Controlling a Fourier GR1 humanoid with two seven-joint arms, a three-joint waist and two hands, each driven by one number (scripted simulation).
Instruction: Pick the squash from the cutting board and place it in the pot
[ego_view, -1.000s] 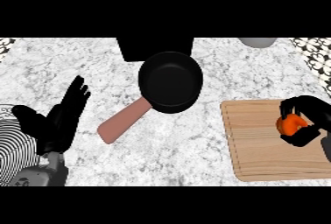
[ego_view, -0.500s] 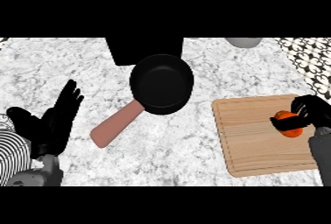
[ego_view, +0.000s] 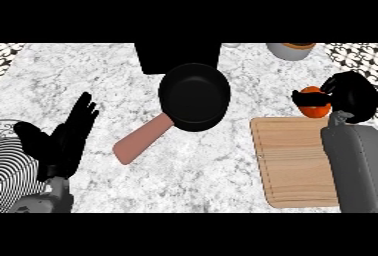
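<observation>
The right robot hand (ego_view: 353, 96) was curled round the orange squash (ego_view: 312, 101), held above the desk just beyond the cutting board (ego_view: 295, 162); it needed carrying forward to the grey pot (ego_view: 194, 96); the left robot hand (ego_view: 70, 135) rested spread.

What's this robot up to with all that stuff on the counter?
Its right hand is curled round an orange squash, holding it just past the far edge of the wooden cutting board. To the left sits a black pan with a pinkish handle, with nothing in it; the squash is meant to go in the grey pot at the far side. The left hand rests open at the left side of the view, holding nothing.
</observation>
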